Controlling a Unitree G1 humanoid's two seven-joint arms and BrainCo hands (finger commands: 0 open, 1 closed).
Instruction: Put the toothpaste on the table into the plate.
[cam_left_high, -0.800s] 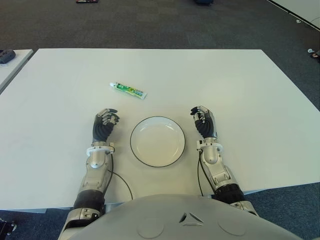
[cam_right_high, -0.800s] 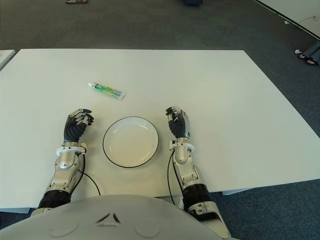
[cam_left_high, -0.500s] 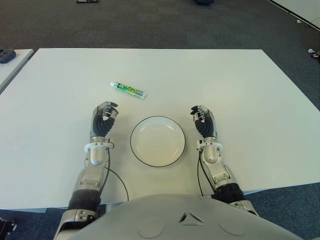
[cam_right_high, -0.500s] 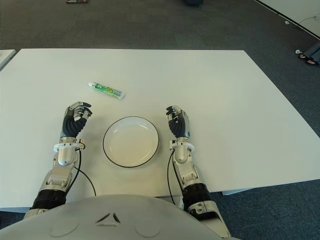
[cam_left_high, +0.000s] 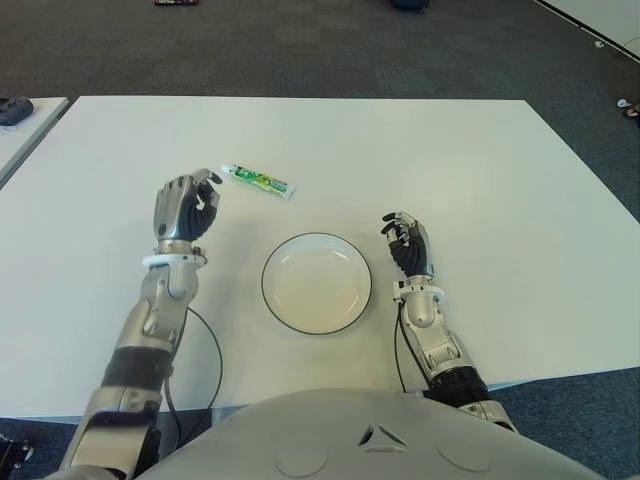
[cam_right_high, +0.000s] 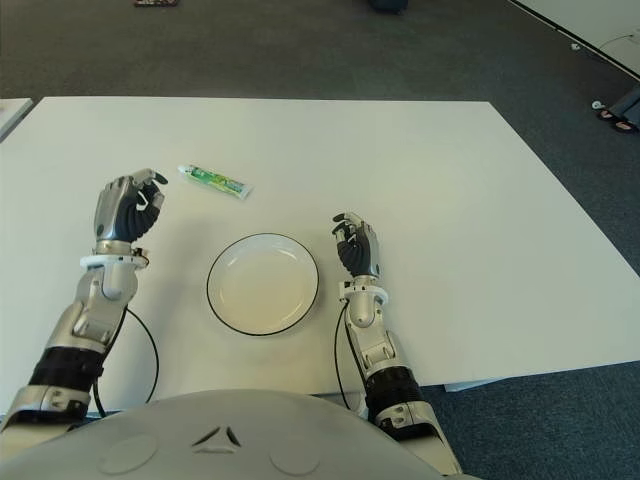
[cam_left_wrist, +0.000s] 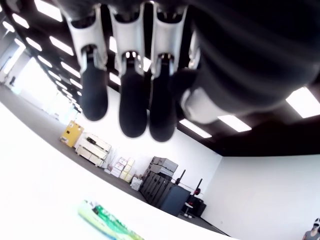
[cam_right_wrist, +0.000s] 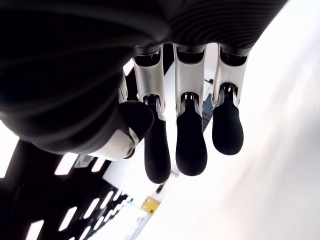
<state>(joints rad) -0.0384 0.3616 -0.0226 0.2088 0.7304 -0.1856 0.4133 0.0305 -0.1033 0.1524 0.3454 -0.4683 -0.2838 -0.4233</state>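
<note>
A small green-and-white toothpaste tube (cam_left_high: 257, 180) lies flat on the white table (cam_left_high: 450, 170), beyond and to the left of the plate. The white plate (cam_left_high: 316, 283) with a dark rim sits near the table's front edge and has nothing in it. My left hand (cam_left_high: 196, 198) is raised just left of the tube's cap end, apart from it, with its fingers (cam_left_wrist: 133, 112) loosely curled around nothing; the tube (cam_left_wrist: 107, 224) shows beyond them in the left wrist view. My right hand (cam_left_high: 403, 238) shows right of the plate, its fingers (cam_right_wrist: 190, 142) relaxed and holding nothing.
A second table's corner (cam_left_high: 30, 125) with a dark object (cam_left_high: 14, 109) on it stands at the far left. Dark carpet lies beyond the table's far edge. A black cable (cam_left_high: 215, 350) loops from my left forearm across the table's front.
My left hand has risen from beside the plate and moved forward and to the left, ending close to the toothpaste's cap end. The right hand, plate and tube have not moved.
</note>
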